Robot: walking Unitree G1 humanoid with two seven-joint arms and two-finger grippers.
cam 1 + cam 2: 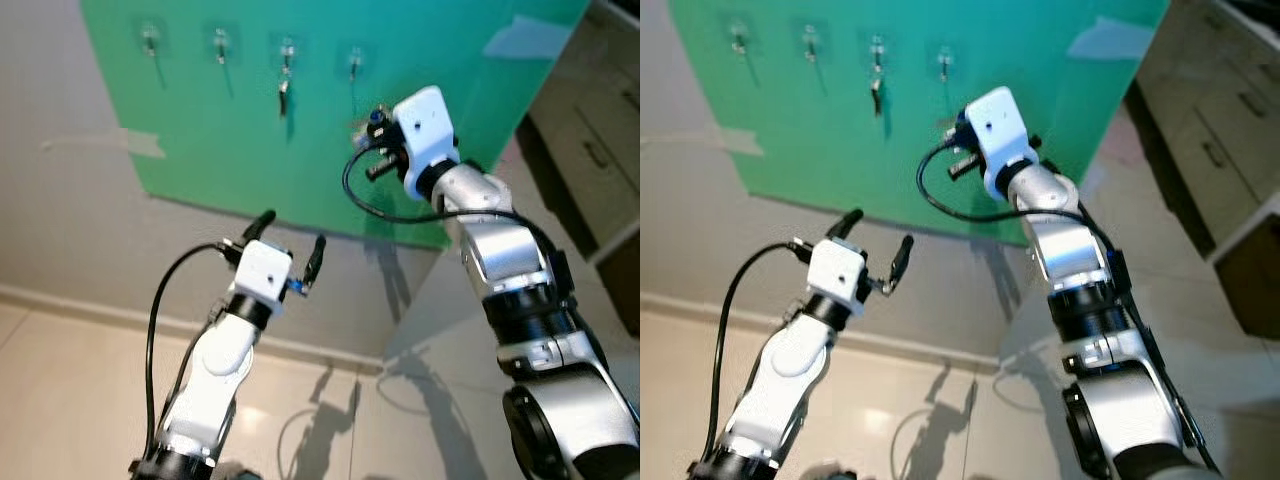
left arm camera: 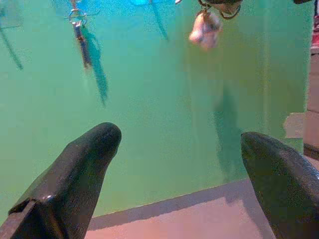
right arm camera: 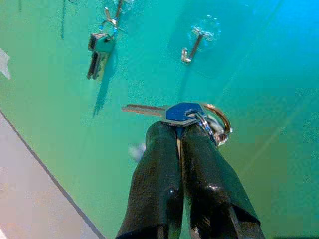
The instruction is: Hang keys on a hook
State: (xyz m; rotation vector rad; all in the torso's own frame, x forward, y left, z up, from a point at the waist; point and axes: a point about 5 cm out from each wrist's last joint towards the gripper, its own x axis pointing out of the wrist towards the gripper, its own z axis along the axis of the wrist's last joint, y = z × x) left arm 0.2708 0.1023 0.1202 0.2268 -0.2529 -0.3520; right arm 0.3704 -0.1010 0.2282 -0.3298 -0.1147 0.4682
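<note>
Keys held up near the last hook, not hung yet.

The left gripper (image 1: pixel 285 245) waits low, at about 7 o'clock from the green board (image 1: pixel 200 130), its fingers spread apart and holding nothing. Up at 2 o'clock from it, the right gripper (image 3: pixel 180 137) pinches the keys (image 3: pixel 184 113) tight, just below the empty hook (image 3: pixel 193 46). I think it must next lift the ring over that hook. The right wrist view shows the blue key head; the head views show it less clearly.
</note>
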